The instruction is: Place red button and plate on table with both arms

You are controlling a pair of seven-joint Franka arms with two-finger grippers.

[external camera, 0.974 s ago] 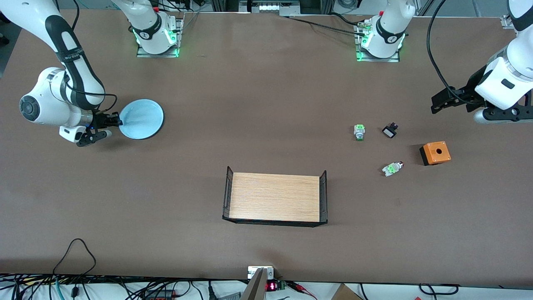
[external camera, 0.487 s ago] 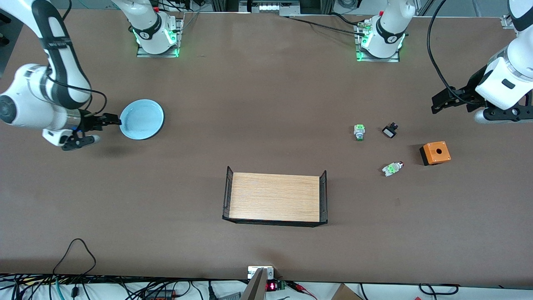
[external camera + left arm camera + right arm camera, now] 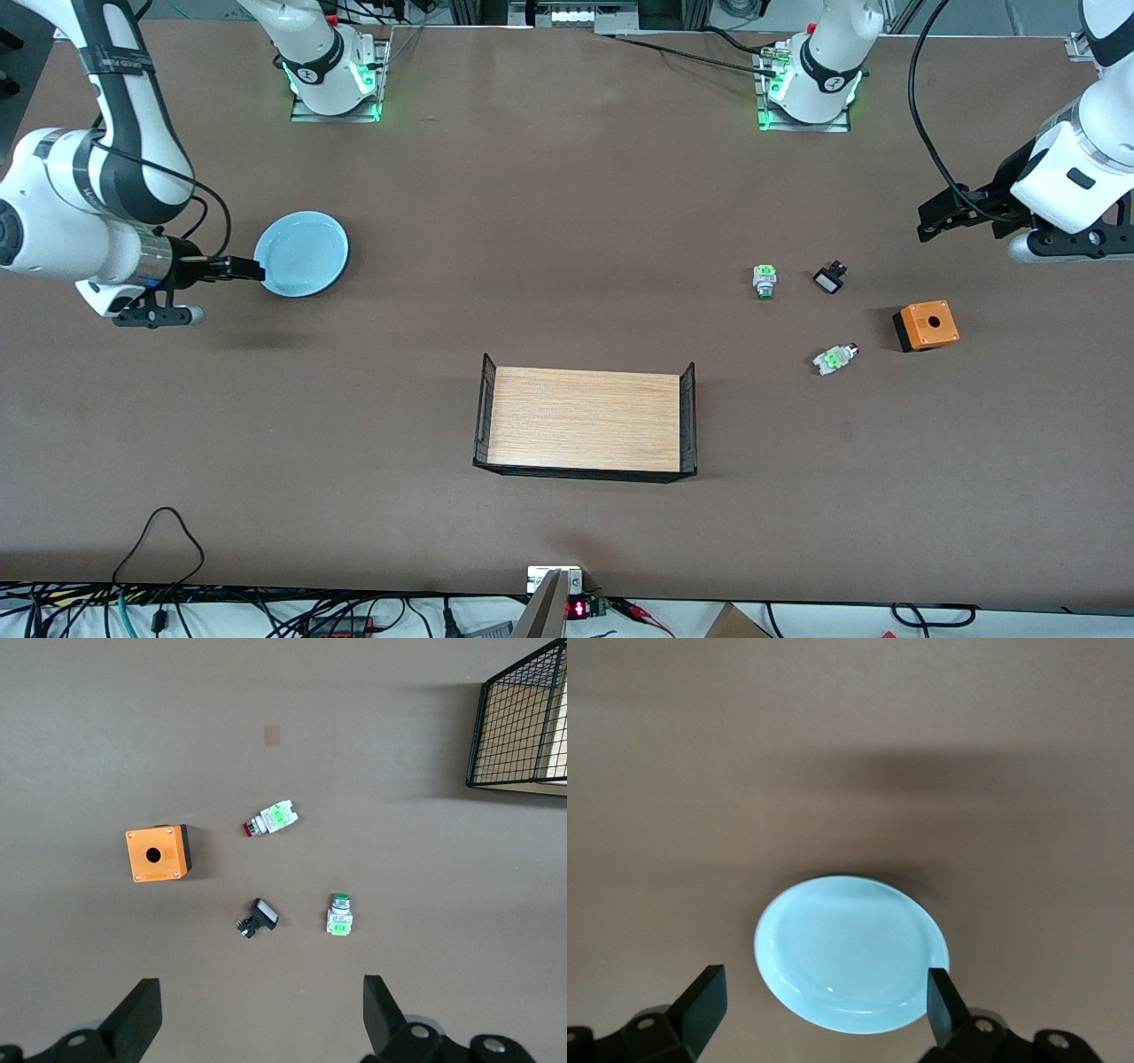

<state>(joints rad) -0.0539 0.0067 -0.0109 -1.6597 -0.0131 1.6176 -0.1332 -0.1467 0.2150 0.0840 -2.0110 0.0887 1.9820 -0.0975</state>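
The desk [image 3: 567, 221] is carrying 1 pale blue plate [image 3: 302, 252], sitting toward the right arm's end. Toward the left arm's end, 3 small push-button parts are lying: 1 red button [image 3: 834, 358], 1 grey-white button with a green end [image 3: 765, 281] and 1 black switch with a white face [image 3: 829, 278]. 1 orange box with a round hole [image 3: 927, 325] is sitting beside them. 1 light-wood shelf with 2 black mesh ends [image 3: 586, 420] is standing near the desk's front edge. 2 robot arms are reaching over the desk.
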